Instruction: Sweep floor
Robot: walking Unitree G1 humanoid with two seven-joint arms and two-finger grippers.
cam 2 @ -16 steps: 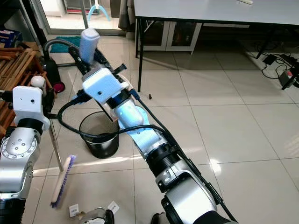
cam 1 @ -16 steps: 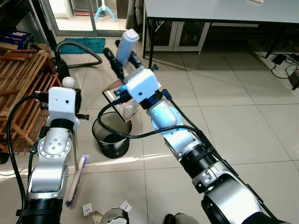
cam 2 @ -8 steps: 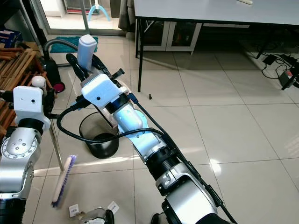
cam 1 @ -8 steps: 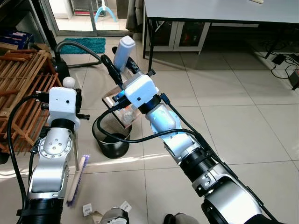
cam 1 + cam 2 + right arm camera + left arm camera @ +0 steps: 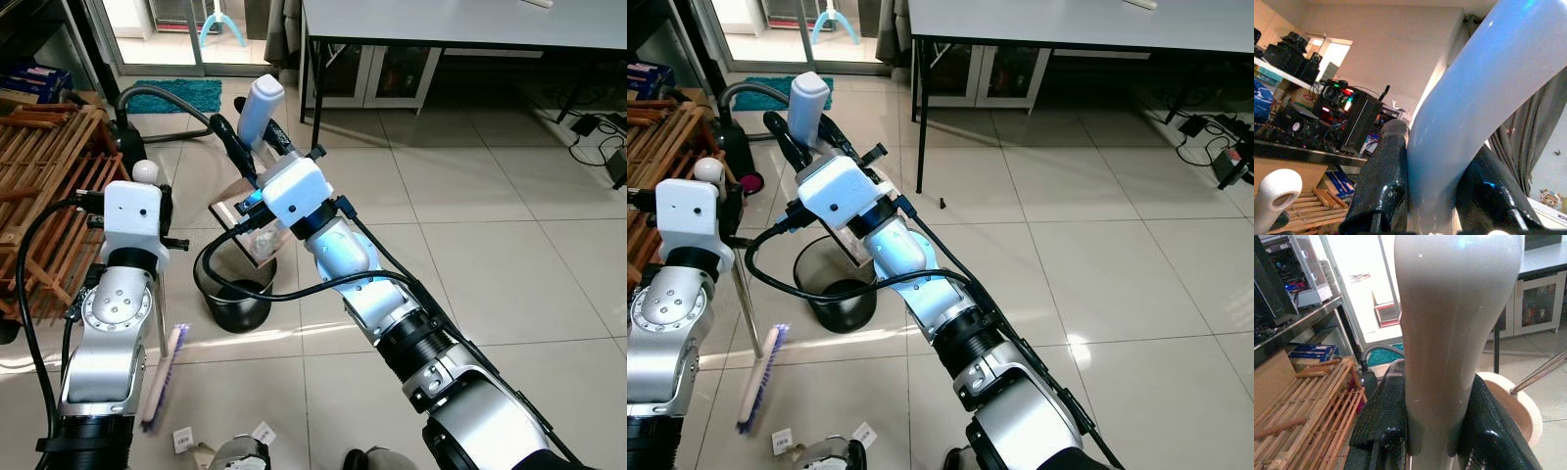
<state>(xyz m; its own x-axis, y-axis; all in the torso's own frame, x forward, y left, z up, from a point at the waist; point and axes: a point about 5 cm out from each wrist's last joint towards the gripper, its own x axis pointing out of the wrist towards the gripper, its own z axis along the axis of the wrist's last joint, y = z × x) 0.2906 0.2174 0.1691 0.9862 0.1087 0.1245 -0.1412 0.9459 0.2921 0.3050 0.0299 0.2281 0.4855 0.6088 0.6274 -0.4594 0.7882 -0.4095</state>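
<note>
My right gripper (image 5: 253,135) is shut on the pale blue handle (image 5: 259,98) of a dustpan (image 5: 243,217), held tilted over a black bin (image 5: 231,294). Some litter lies in the pan. In the right wrist view the black fingers (image 5: 1385,181) clamp that handle (image 5: 1474,98). My left gripper (image 5: 1437,440) is shut on the cream handle (image 5: 1449,333) of a broom. The broom's metal pole (image 5: 160,313) runs down beside my left arm. Its head (image 5: 162,377) with purple bristles rests on the floor at lower left.
Paper scraps (image 5: 182,439) lie on the tiles near my feet. A wooden rack (image 5: 49,186) stands at the left, a vacuum hose (image 5: 167,98) and teal mat (image 5: 181,93) behind it. A grey table (image 5: 441,20) is at the back, cables (image 5: 598,127) at far right.
My right gripper has held the dustpan almost still over the bin. The left arm and broom have stayed put.
</note>
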